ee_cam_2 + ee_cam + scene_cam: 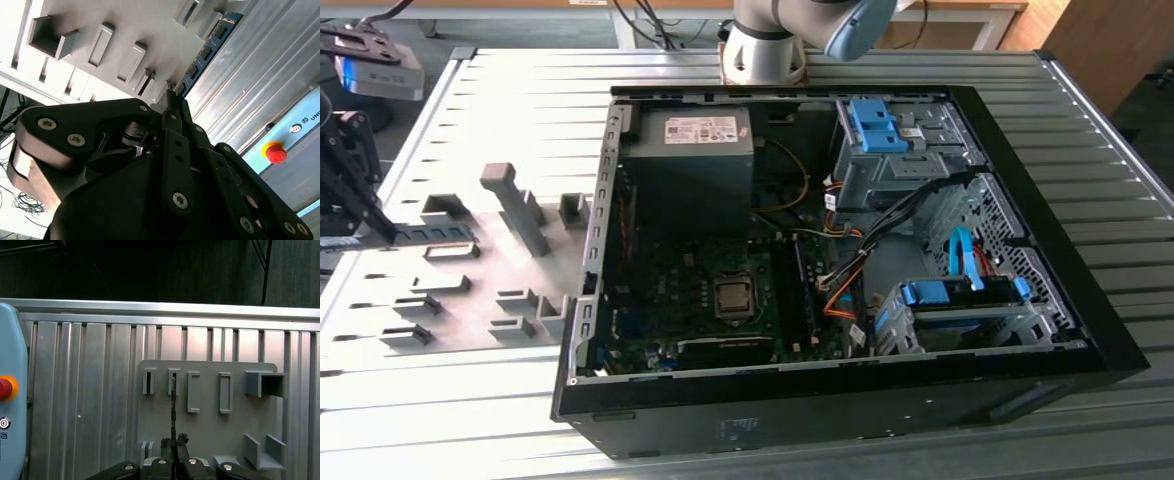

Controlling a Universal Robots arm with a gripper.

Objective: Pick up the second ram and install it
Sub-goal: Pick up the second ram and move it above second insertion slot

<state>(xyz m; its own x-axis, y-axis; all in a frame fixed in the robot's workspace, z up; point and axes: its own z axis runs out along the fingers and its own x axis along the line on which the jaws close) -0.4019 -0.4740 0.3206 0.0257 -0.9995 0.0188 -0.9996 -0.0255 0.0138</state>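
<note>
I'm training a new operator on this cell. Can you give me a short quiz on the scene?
1. True or false: the ram lies inside the case.
2. The gripper is shut on: A) a cable, B) the ram, C) a grey block?
3. In the exterior view, on which side of the case is the holder plate?
Key: 1 false; 2 B; 3 the left.

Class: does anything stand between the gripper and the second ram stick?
Nothing visible does. The gripper is shut on the second ram, which runs out from its fingertips over the grey holder plate.
</note>
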